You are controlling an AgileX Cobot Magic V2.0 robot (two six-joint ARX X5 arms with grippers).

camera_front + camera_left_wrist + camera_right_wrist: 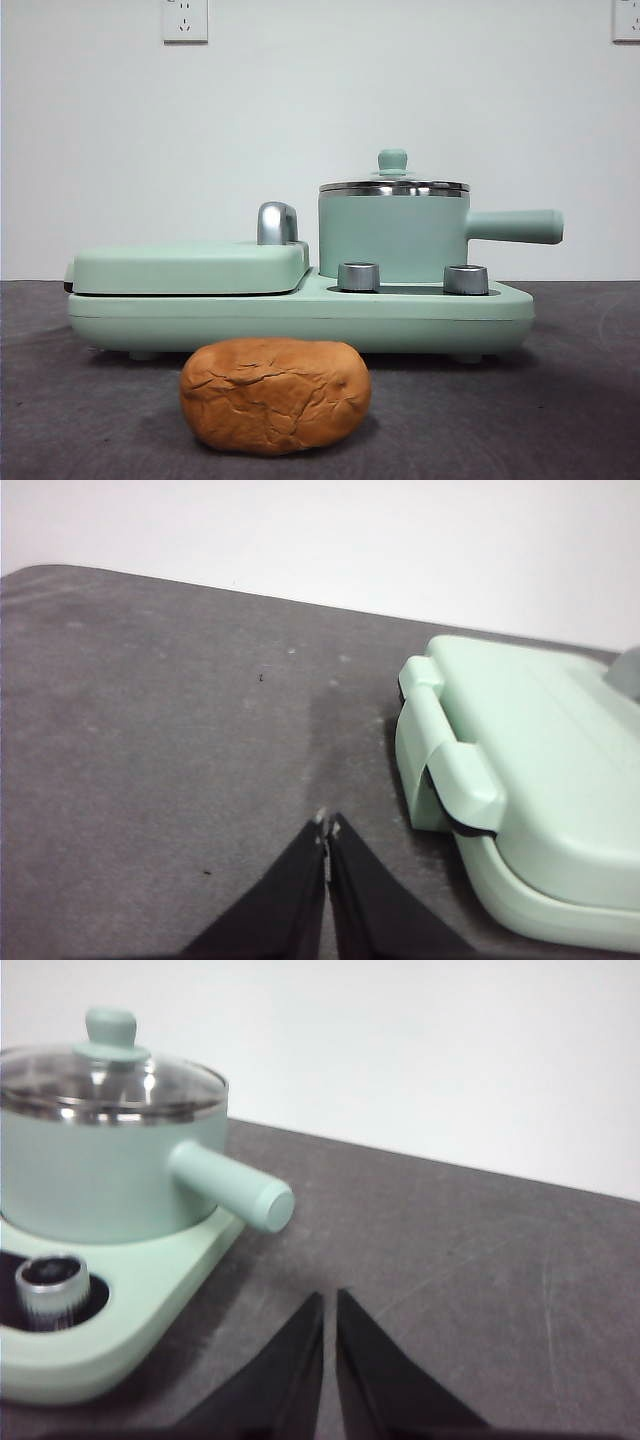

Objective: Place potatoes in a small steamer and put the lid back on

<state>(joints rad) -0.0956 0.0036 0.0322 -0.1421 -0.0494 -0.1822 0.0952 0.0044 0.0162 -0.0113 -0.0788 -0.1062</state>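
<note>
The potato sits on the table in front of the cooker base, the lid is on the pot, & both the left gripper & right gripper are closed tight, holding nothing.

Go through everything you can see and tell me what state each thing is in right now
Lid: seated on the steamer.
Steamer: closed, standing on the appliance base.
Potato: lying on the table in front of the base, untouched.
Griddle cover: shut flat.
Left gripper: shut, holding nothing.
Right gripper: shut, holding nothing.
</note>
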